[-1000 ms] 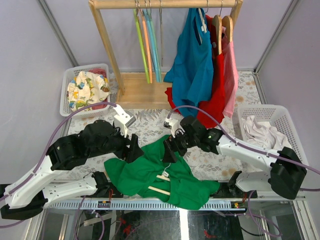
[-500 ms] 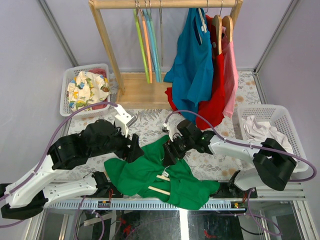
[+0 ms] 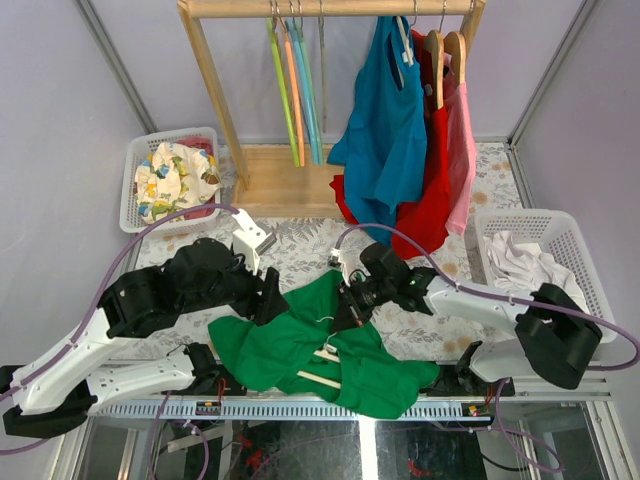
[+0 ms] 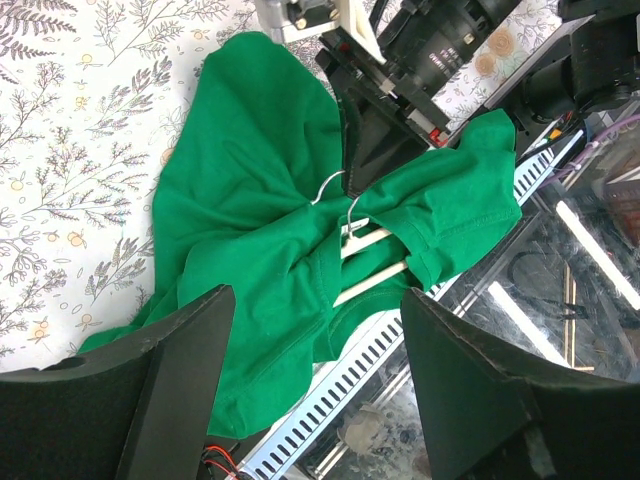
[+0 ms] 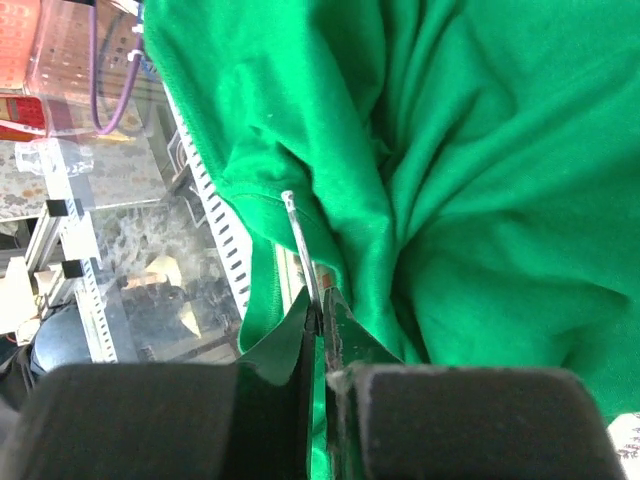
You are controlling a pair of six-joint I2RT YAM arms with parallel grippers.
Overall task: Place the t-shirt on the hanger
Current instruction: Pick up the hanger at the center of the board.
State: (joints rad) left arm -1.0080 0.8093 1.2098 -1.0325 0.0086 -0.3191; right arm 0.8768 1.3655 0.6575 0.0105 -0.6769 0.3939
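Matt black plastic fingers [image 5: 352, 345] on your right gripper [image 5: 320, 322] pinch the hanger [image 4: 368, 283] by its thin, shiny silver wire hook; its arms are smooth pale wood. Around that gripper, the t-shirt [image 5: 480, 150] is soft, matt green cloth, creased. Ahead of your left gripper [image 4: 318, 298], the table [image 4: 80, 130] has a matt, leaf-printed covering.

Green t-shirt [image 3: 270, 350] around beige hanger [image 3: 318, 379]

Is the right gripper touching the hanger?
Touching. The right wrist view shows the right gripper pinched shut on the silver wire hook of the hanger, with no gap.
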